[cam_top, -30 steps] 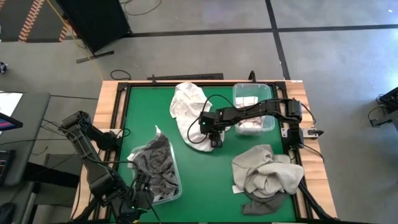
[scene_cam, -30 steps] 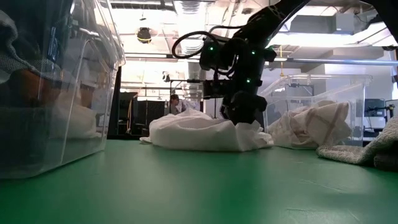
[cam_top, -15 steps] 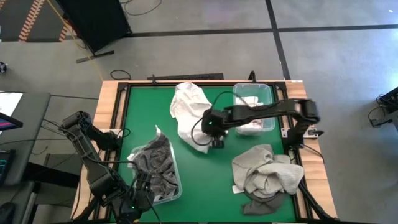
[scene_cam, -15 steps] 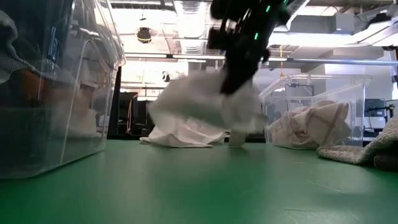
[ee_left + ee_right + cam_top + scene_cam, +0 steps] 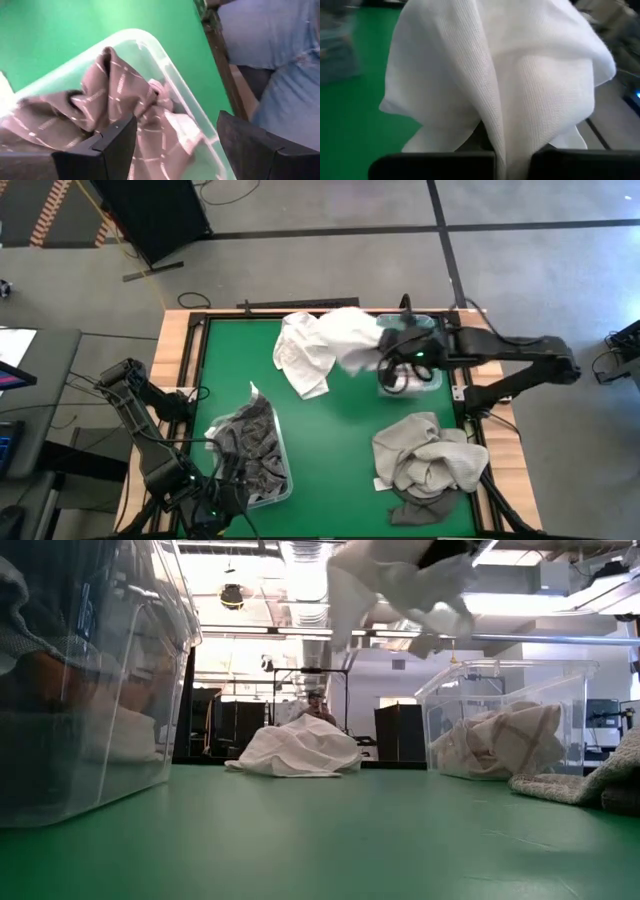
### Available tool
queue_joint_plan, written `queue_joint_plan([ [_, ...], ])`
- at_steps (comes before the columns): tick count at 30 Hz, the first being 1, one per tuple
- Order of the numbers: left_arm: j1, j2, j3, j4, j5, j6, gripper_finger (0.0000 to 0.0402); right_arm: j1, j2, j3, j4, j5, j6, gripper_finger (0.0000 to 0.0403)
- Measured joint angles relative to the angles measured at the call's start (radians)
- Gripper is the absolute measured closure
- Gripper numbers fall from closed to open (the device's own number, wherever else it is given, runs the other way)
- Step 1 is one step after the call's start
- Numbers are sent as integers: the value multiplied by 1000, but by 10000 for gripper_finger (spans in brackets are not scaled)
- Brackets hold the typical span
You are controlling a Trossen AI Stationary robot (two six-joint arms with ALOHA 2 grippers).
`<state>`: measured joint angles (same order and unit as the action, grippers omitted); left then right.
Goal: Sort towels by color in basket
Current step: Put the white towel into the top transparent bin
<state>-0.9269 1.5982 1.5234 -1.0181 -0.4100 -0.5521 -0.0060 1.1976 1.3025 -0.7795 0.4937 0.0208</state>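
A white towel (image 5: pixel 345 340) hangs in the air over the table's far middle, with my right gripper (image 5: pixel 392 362) shut on it beside the far-right clear bin (image 5: pixel 432 330). A second white towel (image 5: pixel 298 355) lies heaped on the green mat. The far-right bin holds a white towel with red checks (image 5: pixel 500 735). My left gripper (image 5: pixel 175 145) stands open above the near-left clear bin (image 5: pixel 285 480), over the dark grey towels (image 5: pixel 250 445) inside, touching nothing. A pile of beige-grey towels (image 5: pixel 425 460) lies at the near right. My right gripper pinches a bunched fold of the white towel (image 5: pixel 504 145) between its two fingers (image 5: pixel 445 165). The fingers slant downward from the table's right side. The towel is lifted clear of the mat and drapes slack ahead of the fingers (image 5: pixel 400 580).
Open green mat (image 5: pixel 340 450) lies between the two bins and the beige-grey pile. A person's blue clothing (image 5: pixel 280 60) shows beyond the table's edge in the left wrist view. The wooden table border (image 5: pixel 175 350) frames the mat.
My right gripper has risen from the mat and swung toward the far-right bin while tipping toward level. It has carried one white towel up, clear of the table. The other white towel has stayed heaped where it was.
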Motion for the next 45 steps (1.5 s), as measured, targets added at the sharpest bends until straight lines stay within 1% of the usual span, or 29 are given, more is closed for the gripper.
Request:
queue_joint_plan([
  [3, 0, 0, 0, 16, -46, 34, 138, -18, -52, 0, -96, 79, 59, 376],
  [6, 0, 0, 0, 52, -79, 80, 138, -48, -83, 0, -204, 130, 132, 376],
  [11, 0, 0, 0, 101, -89, 148, 138, -104, -78, -2, -384, 140, 273, 376],
  [14, 0, 0, 0, 99, -89, 168, 138, -131, -60, -28, -424, 139, 325, 376],
  [18, 0, 0, -3, 97, -89, 185, 138, -173, -19, -93, -421, 129, 351, 376],
  [23, 0, 0, -10, 91, -89, 201, 138, -247, 56, -197, -394, 54, 359, 376],
  [30, 0, 0, -10, 89, -89, 231, 138, -333, 152, -324, -301, -92, 341, 370],
  [35, 0, 0, -10, 89, -89, 245, 138, -380, 202, -381, -235, -195, 279, 371],
  [40, 0, 0, -10, 89, -89, 245, 138, -419, 256, -415, -179, -330, 192, 367],
  [45, 0, 0, -10, 88, -88, 245, 138, -450, 312, -425, -151, -361, 156, 365],
])
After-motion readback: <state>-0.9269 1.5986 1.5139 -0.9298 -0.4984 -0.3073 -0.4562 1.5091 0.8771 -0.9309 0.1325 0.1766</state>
